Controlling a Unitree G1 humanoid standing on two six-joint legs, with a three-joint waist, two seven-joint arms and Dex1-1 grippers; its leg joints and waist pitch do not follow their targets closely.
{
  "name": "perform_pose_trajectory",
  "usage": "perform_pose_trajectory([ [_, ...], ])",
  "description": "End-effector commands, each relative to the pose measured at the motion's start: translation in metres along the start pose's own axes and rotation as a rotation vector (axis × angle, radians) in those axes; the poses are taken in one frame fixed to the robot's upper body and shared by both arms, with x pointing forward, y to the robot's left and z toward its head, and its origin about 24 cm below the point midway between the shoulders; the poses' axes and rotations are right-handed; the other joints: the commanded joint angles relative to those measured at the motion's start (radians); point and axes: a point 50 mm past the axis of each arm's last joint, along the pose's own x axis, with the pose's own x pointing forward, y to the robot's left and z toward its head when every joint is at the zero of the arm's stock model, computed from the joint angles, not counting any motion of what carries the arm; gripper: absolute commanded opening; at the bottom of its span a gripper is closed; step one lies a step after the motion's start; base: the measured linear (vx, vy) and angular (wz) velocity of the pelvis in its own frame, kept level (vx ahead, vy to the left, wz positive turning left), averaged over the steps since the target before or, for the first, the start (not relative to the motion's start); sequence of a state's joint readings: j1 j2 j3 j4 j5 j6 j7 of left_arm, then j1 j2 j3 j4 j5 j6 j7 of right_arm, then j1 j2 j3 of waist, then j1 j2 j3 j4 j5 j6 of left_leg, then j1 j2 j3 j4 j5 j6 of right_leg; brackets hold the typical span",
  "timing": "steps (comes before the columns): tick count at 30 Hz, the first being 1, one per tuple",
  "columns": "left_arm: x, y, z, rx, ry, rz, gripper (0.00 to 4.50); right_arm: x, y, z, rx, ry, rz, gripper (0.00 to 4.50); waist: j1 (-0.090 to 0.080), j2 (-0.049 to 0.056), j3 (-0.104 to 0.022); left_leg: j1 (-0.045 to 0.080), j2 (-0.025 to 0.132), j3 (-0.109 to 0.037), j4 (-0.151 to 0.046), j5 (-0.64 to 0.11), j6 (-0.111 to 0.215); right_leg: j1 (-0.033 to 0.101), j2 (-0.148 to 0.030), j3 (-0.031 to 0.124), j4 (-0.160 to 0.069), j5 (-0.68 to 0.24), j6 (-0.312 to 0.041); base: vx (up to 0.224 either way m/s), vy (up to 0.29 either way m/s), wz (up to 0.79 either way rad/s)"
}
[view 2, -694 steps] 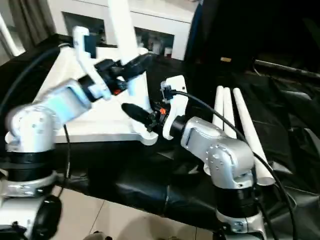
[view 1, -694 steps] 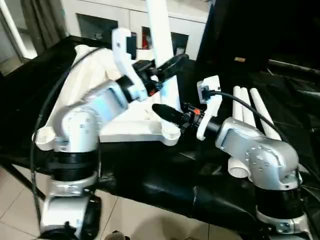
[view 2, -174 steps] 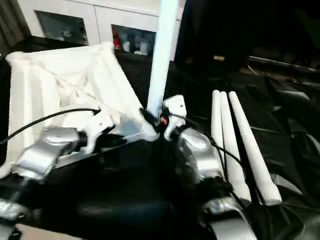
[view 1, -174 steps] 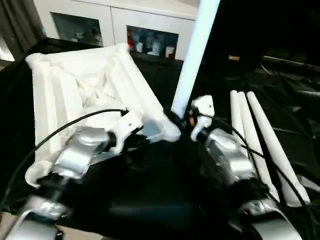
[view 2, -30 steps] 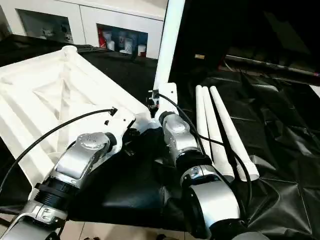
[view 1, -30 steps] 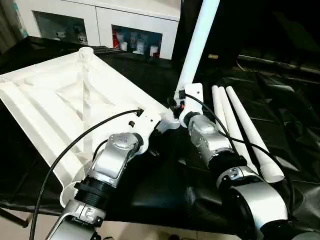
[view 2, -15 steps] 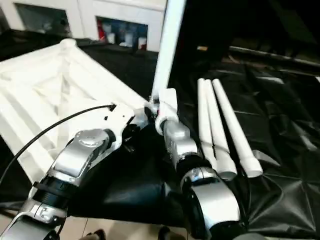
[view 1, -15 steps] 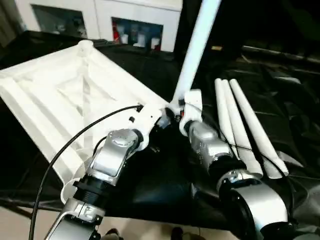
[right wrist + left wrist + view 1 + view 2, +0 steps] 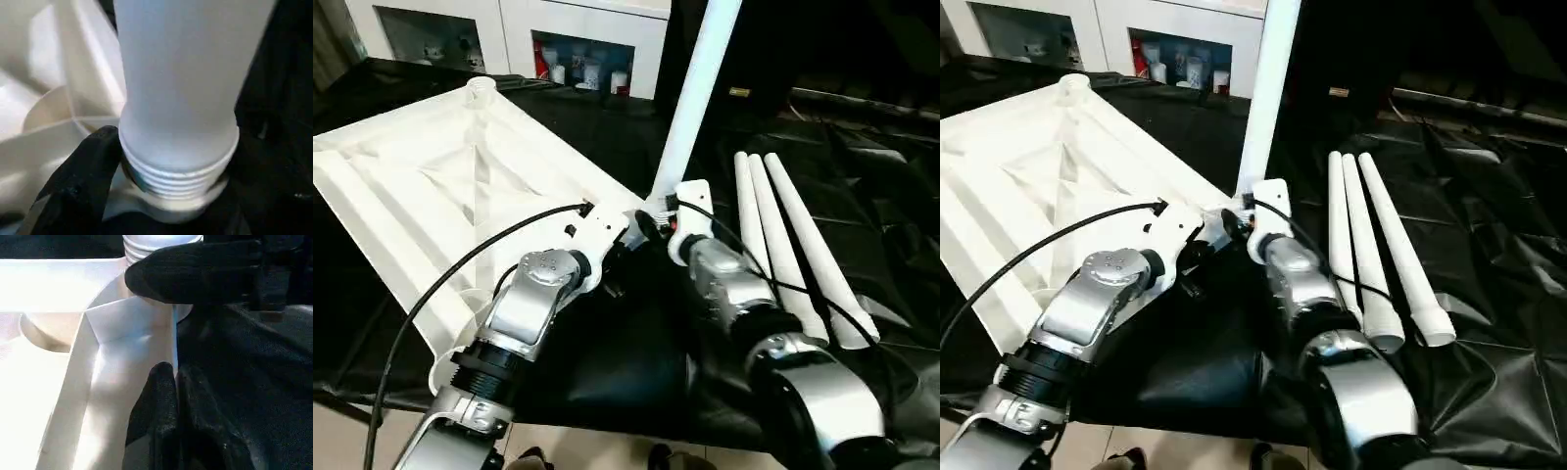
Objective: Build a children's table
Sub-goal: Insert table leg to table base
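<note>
Left gripper [image 9: 176,377] is closed, its two fingers pressed together on the thin rim of the top [image 9: 431,196], close beside the corner socket [image 9: 171,200] at the frame's centre. Right gripper [image 9: 171,161] sits at the same socket, one finger [image 9: 83,171] against the threaded base of the leg [image 9: 695,98], but whether the fingers clamp the leg cannot be told.

The top lies underside up on the black sheet [image 9: 862,176], filling the left half of the head views, ribs facing the camera, with another socket [image 9: 481,86] at upper left. The leg stands in the centre socket and rises toward the upper edge of the frame, tilted slightly right, its threads still visible above the socket rim.

Three spare legs [image 9: 1371,245] lie side by side right of centre, just beside the right forearm. A cabinet [image 9: 509,29] runs along the upper left.
</note>
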State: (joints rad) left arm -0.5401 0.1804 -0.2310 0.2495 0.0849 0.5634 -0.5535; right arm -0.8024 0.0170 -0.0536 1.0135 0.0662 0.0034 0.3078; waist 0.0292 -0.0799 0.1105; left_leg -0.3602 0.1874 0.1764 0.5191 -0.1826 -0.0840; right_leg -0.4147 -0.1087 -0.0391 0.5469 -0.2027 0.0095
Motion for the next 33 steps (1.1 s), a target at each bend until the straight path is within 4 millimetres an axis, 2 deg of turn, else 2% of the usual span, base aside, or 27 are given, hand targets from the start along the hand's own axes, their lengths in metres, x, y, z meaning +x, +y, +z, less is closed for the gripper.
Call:
perform_pose_trajectory([
  [1,0.001,-0.010,-0.006,0.002,-0.024,-0.097,0.00,-0.006,0.001,-0.018,0.019,0.094,0.062,3.49,0.003,0.006,-0.039,0.002,0.036,-0.004,-0.069,-0.313,0.026,0.024,-0.029,0.030,-0.066,-0.382,-0.103,0.000,0.000,0.00],
  [2,0.000,-0.008,-0.007,0.001,-0.022,-0.102,0.00,-0.010,-0.002,-0.015,0.016,0.086,0.073,3.49,0.004,0.005,-0.042,0.003,0.038,-0.002,-0.068,-0.305,0.024,0.024,-0.031,0.031,-0.064,-0.372,-0.104,0.000,0.000,0.00],
  [3,-0.002,-0.007,-0.007,0.010,-0.029,-0.114,0.00,-0.014,-0.007,-0.012,0.013,0.083,0.086,3.49,0.009,0.007,-0.046,0.003,0.037,0.002,-0.062,-0.251,0.027,0.027,-0.025,0.033,-0.057,-0.294,-0.112,0.000,0.000,0.00],
  [4,-0.005,-0.004,-0.008,0.013,-0.035,-0.129,0.00,-0.023,-0.013,-0.010,-0.010,0.084,0.106,3.49,0.011,0.008,-0.048,0.004,0.038,0.004,-0.060,-0.244,0.032,0.025,-0.024,0.033,-0.054,-0.280,-0.118,0.000,0.000,0.00],
  [5,-0.005,-0.004,-0.008,0.013,-0.034,-0.130,0.00,-0.024,-0.014,-0.010,-0.012,0.083,0.107,3.49,0.014,0.006,-0.044,0.008,0.039,0.008,-0.058,-0.260,0.040,0.018,-0.019,0.034,-0.060,-0.307,-0.117,0.058,-0.066,0.16],
  [6,-0.006,-0.003,-0.009,0.012,-0.033,-0.130,0.00,-0.027,-0.015,-0.010,-0.021,0.083,0.115,3.49,0.014,0.008,-0.046,0.008,0.038,0.010,-0.055,-0.280,0.038,0.013,-0.020,0.036,-0.060,-0.344,-0.122,0.000,0.000,0.00],
  [7,-0.008,-0.002,-0.010,0.010,-0.038,-0.147,0.00,-0.036,-0.019,-0.009,-0.029,0.085,0.144,3.49,0.017,0.011,-0.049,0.008,0.040,0.012,-0.053,-0.261,0.035,0.016,-0.023,0.037,-0.059,-0.335,-0.128,0.063,-0.050,0.13],
  [8,-0.009,-0.001,-0.010,0.010,-0.038,-0.148,0.00,-0.037,-0.019,-0.009,-0.031,0.083,0.149,3.49,0.017,0.011,-0.049,0.008,0.040,0.012,-0.053,-0.261,0.035,0.016,-0.023,0.037,-0.059,-0.335,-0.128,0.000,0.000,0.00],
  [10,-0.012,0.000,-0.009,0.017,-0.050,-0.169,0.00,-0.048,-0.017,-0.005,-0.038,0.061,0.220,3.49,0.023,0.019,-0.056,0.005,0.041,0.022,-0.042,-0.150,0.042,0.024,-0.014,0.036,-0.041,-0.182,-0.160,0.075,-0.039,0.07],
  [11,-0.013,0.002,-0.010,0.019,-0.052,-0.174,0.00,-0.054,-0.016,-0.002,-0.052,0.045,0.255,3.49,0.026,0.014,-0.057,-0.004,0.038,0.025,-0.037,-0.106,0.054,0.034,-0.011,0.036,-0.031,-0.116,-0.167,0.077,-0.034,0.04],
  [12,-0.014,0.003,-0.009,0.024,-0.056,-0.180,0.00,-0.058,-0.015,0.000,-0.064,0.033,0.285,3.49,0.030,0.012,-0.059,-0.008,0.033,0.028,-0.032,-0.083,0.063,0.037,-0.010,0.037,-0.024,-0.066,-0.173,0.075,-0.021,0.01],
  [14,-0.018,0.005,-0.011,0.026,-0.058,-0.201,0.00,-0.067,-0.015,0.004,-0.096,0.026,0.336,3.49,0.031,0.021,-0.067,-0.009,0.033,0.026,-0.029,-0.059,0.074,0.042,-0.008,0.035,-0.012,-0.003,-0.186,0.064,-0.006,-0.04],
  [15,-0.018,0.006,-0.011,0.027,-0.057,-0.207,0.00,-0.069,-0.015,0.005,-0.104,0.027,0.346,3.49,0.029,0.019,-0.070,-0.009,0.031,0.028,-0.024,-0.028,0.087,0.045,-0.002,0.035,-0.004,0.065,-0.199,0.000,0.000,0.00],
  [17,-0.024,0.009,-0.013,0.048,-0.067,-0.247,0.00,-0.080,-0.018,0.010,-0.157,0.032,0.385,3.49,0.028,0.019,-0.073,-0.009,0.028,0.030,-0.019,0.001,0.109,0.046,0.002,0.034,0.001,0.136,-0.220,0.000,0.000,0.00],
  [19,-0.028,0.011,-0.015,0.052,-0.065,-0.264,0.00,-0.086,-0.021,0.015,-0.178,0.032,0.395,3.49,0.027,0.020,-0.070,-0.008,0.030,0.032,-0.018,-0.010,0.124,0.043,-0.001,0.034,0.001,0.129,-0.232,0.000,0.000,0.00],
  [21,-0.033,0.012,-0.016,0.068,-0.075,-0.296,0.00,-0.092,-0.024,0.019,-0.214,0.039,0.403,3.49,0.029,0.020,-0.066,-0.007,0.033,0.031,-0.021,-0.054,0.112,0.043,-0.004,0.034,-0.005,0.032,-0.227,0.000,0.000,0.00],
  [23,-0.037,0.013,-0.017,0.071,-0.073,-0.316,0.00,-0.097,-0.026,0.021,-0.245,0.046,0.412,3.49,0.030,0.021,-0.064,-0.004,0.035,0.030,-0.022,-0.081,0.096,0.040,-0.005,0.035,-0.008,-0.029,-0.212,0.000,0.000,0.00],
  [25,-0.042,0.013,-0.018,0.088,-0.080,-0.359,0.00,-0.102,-0.030,0.024,-0.287,0.056,0.421,3.49,0.030,0.018,-0.063,-0.005,0.035,0.031,-0.022,-0.096,0.083,0.040,-0.005,0.035,-0.010,-0.065,-0.203,0.000,0.000,0.00],
  [27,-0.048,0.013,-0.018,0.105,-0.083,-0.407,0.00,-0.105,-0.031,0.026,-0.310,0.054,0.443,3.49,0.029,0.018,-0.065,-0.004,0.034,0.031,-0.019,-0.085,0.076,0.038,-0.004,0.036,-0.006,-0.057,-0.204,0.000,0.000,0.00],
  [30,-0.051,0.013,-0.019,0.126,-0.083,-0.432,0.00,-0.108,-0.030,0.025,-0.315,0.065,0.478,3.49,0.030,0.017,-0.066,-0.005,0.033,0.031,-0.016,-0.079,0.083,0.039,-0.003,0.036,-0.002,-0.040,-0.208,0.000,0.000,0.00],
  [33,-0.055,0.015,-0.020,0.141,-0.078,-0.472,0.00,-0.113,-0.023,0.017,-0.333,0.103,0.586,3.49,0.032,0.018,-0.065,-0.003,0.035,0.031,-0.014,-0.087,0.086,0.038,-0.003,0.036,0.000,-0.042,-0.208,0.000,0.000,0.00],
])
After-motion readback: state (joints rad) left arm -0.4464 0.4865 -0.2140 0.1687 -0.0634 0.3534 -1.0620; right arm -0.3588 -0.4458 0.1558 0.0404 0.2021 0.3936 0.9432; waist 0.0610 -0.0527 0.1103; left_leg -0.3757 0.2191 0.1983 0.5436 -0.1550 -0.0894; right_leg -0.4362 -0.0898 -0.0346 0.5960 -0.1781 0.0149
